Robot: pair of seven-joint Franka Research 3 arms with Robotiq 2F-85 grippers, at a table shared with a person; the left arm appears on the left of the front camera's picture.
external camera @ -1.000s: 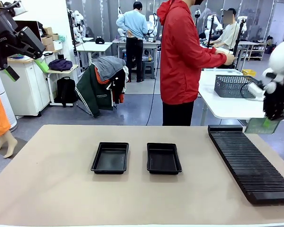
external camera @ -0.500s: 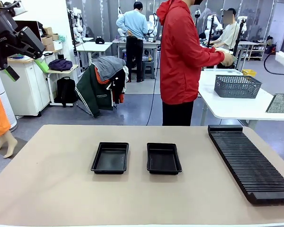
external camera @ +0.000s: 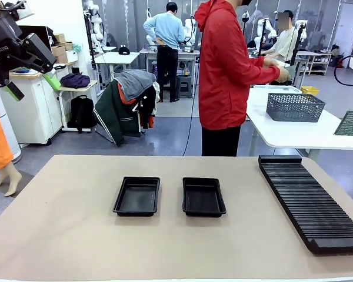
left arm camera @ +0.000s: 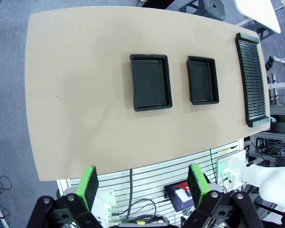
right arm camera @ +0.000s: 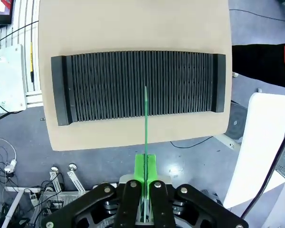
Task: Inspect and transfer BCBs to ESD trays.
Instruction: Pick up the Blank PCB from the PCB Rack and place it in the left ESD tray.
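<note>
Left fingers (left arm camera: 90, 183): released and spread wide, with nothing between them. Green pads sit on black links. They are held high, looking down on the bench (left arm camera: 76, 109).
Right fingers (right arm camera: 151, 168): clenched on the lower edge of the BCB (right arm camera: 146, 114).
BCB, right wrist view: seen edge-on as a thin green line rising from the pads, in the air above the rack (right arm camera: 99, 85).
BCB, front view: the flat face shows at the right picture edge (external camera: 351, 123). It is grey-green with a fine grid texture and is well apart from the trays.
ESD trays (external camera: 136, 195): two shallow black plastic trays with raised rims and rounded corners. They lie side by side near the middle of the bench, not touching, and both floors are bare.
Rack: long, black and closely ribbed, with a solid block at each end. It lies at the bench's right side.
Bench, left wrist view: the tan matt top is seen from above, with rounded corners.
Person (external camera: 226, 70): wears a red hooded jacket and stands at the far side, reaching over a white table (external camera: 282, 134) near a grey mesh basket (external camera: 294, 107).
Writing: white "ROBOTIQ" on the black housing (external camera: 15, 44) behind the left fingers, front view.
</note>
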